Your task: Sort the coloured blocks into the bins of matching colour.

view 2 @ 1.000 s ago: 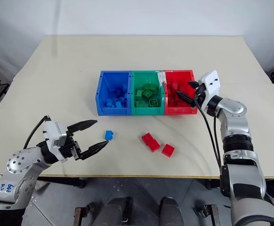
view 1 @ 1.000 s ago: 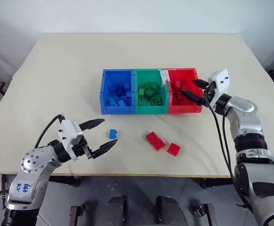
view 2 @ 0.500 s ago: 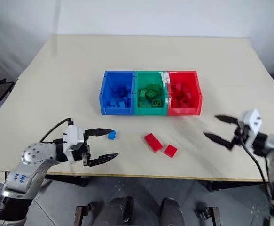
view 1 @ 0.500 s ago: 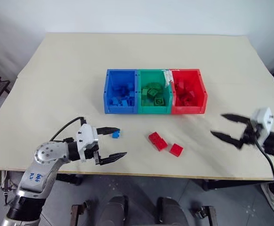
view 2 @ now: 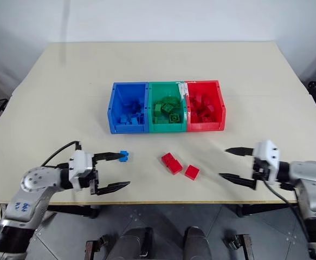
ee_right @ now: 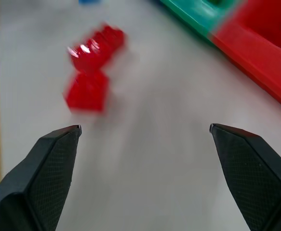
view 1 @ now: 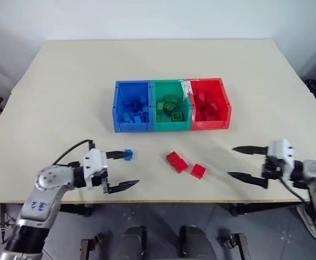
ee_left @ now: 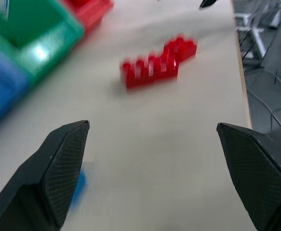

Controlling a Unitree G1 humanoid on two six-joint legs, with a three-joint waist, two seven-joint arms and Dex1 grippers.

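Three blocks left on the table (view 1: 65,97), in front of the bins (view 1: 171,105): a blue block (view 1: 128,154) and two red blocks (view 1: 176,161). Light, hard, slick plastic, so pinch the flat sides. Left fingers (view 1: 106,155) and right fingers (view 1: 247,176) spread wide, empty.

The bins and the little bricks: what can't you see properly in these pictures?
- Bricks heaped inside the bins: too small and piled to count from the head views.
- Blue brick: the left claw has one finger tip right at it; touching or not, I cannot tell. In the left wrist view a finger hides most of it.
- Two red bricks: blurred in the right wrist view, studs unclear.
- Red bin: cut off by that view's edge.
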